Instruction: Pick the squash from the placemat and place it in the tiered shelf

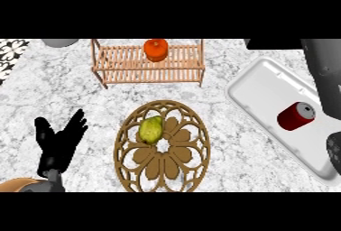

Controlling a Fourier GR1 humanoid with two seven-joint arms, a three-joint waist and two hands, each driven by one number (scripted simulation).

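Head view shows you the squash [151,129] lying on the upper left part of the round wooden placemat [180,155], with neither hand touching it. Your left hand [58,140] rests released at lower left, fingers straight and up, well apart from the squash. Your right hand [335,155] barely shows at the right edge by the white tray [266,81]; you cannot tell its state. Beyond the placemat stands the tiered shelf [133,58], carrying an orange object [156,48].

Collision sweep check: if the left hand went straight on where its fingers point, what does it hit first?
The left hand points up-view, slightly right. Bare counter comes first, then likely the left end of the tiered shelf. It passes left of the placemat. Height unclear.
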